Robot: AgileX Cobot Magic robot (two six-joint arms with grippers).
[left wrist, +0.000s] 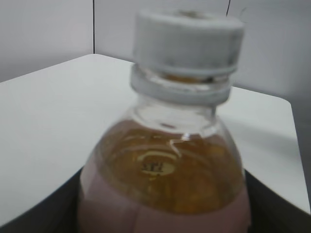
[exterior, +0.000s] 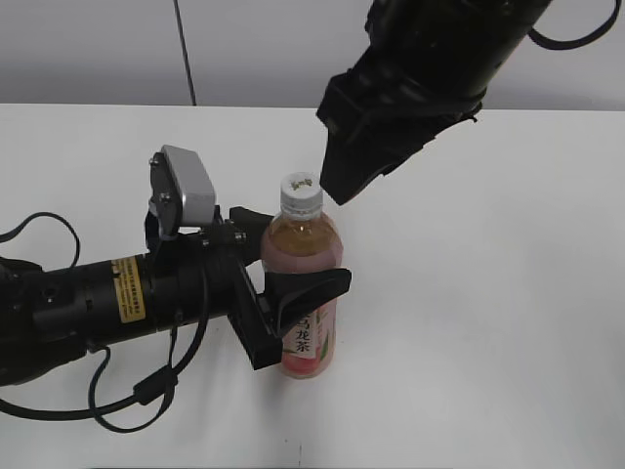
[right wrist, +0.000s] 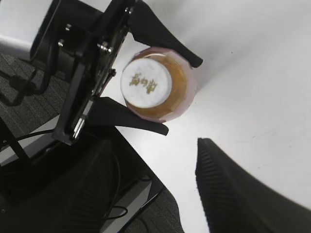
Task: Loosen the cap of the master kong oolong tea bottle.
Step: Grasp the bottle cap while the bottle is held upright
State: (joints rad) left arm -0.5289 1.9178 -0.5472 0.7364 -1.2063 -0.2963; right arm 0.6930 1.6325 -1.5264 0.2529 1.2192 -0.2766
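Note:
The master kong oolong tea bottle stands upright on the white table, with amber tea and a pink label. Its white cap sits on the neck. My left gripper is shut on the bottle's body, one black finger on each side. The left wrist view shows the bottle and cap very close. My right gripper hangs open just above and to the right of the cap, not touching it. The right wrist view looks down on the cap, the bottle's shoulder and the left gripper. Both ribbed right fingers show there.
The white table stretches to the right and front of the bottle. The left arm's black cable loops on the table at the front left. A grey wall stands behind. The table's edge and dark floor show in the right wrist view.

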